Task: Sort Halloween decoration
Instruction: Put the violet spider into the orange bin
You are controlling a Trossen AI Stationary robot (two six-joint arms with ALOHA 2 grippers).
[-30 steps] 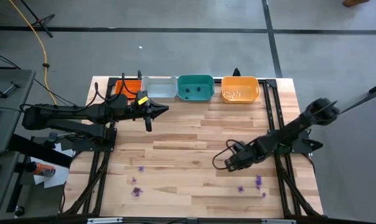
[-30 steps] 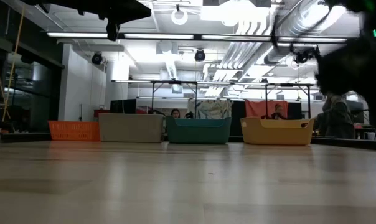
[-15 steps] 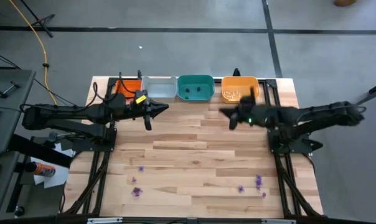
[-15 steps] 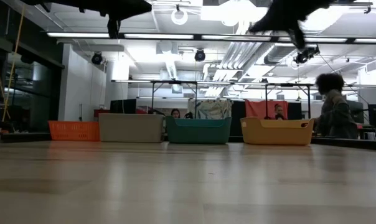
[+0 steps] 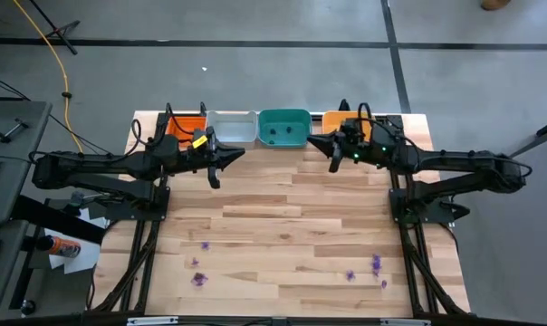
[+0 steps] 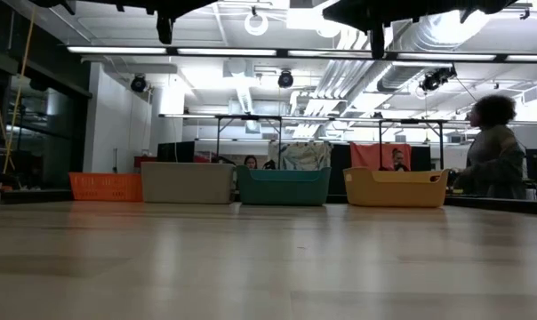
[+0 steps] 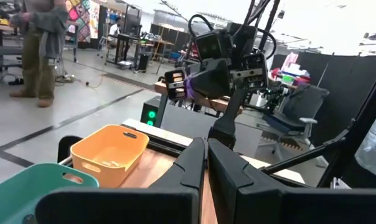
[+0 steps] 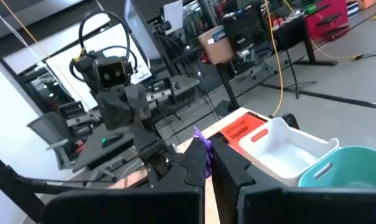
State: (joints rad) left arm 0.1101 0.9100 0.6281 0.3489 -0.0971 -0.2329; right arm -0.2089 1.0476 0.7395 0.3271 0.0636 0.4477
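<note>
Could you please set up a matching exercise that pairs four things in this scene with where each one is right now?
Things:
1. left gripper
2. right gripper
3. purple trinkets
4. orange tray

Places:
A. loose on the near part of the table, in two small clusters
B. at the right end of the row along the far edge
C. near the grey tray, shut
D. beside the teal tray, shut on a purple trinket

Pairs: 1-C, 2-D, 3-A, 4-B
</note>
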